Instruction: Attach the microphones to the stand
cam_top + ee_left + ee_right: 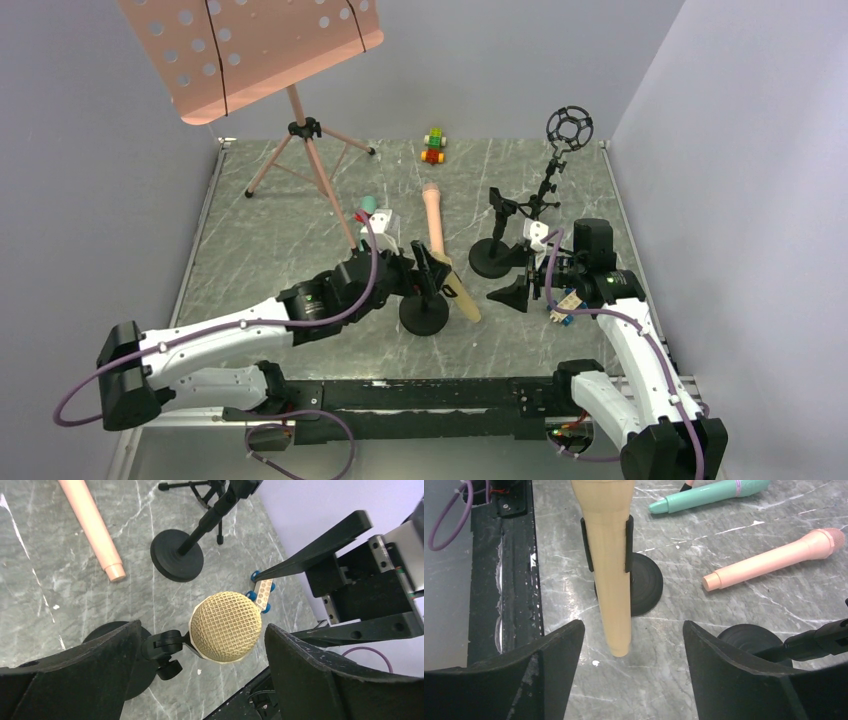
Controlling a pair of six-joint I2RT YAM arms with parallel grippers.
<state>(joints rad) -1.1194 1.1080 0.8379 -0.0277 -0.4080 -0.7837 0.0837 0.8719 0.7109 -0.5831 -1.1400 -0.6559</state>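
Observation:
The pale yellow microphone (608,555) stands tilted in the black clip (628,542) of a round-based stand (424,316). Its mesh head (226,626) sits between the fingers of my left gripper (202,627), which is open and clear of it on both sides. My right gripper (633,627) is open too, with the microphone's tail (619,647) hanging just ahead of its fingers, untouched. The salmon pink microphone (433,215) and the teal-green microphone (709,492) lie on the table. A second round-based stand (492,258) is next to my right gripper (520,282).
A pink music stand (250,50) on a tripod fills the back left. A tripod stand with a ring mount (568,127) is at the back right. One toy-brick car (434,146) sits at the back, another (564,305) beside my right wrist.

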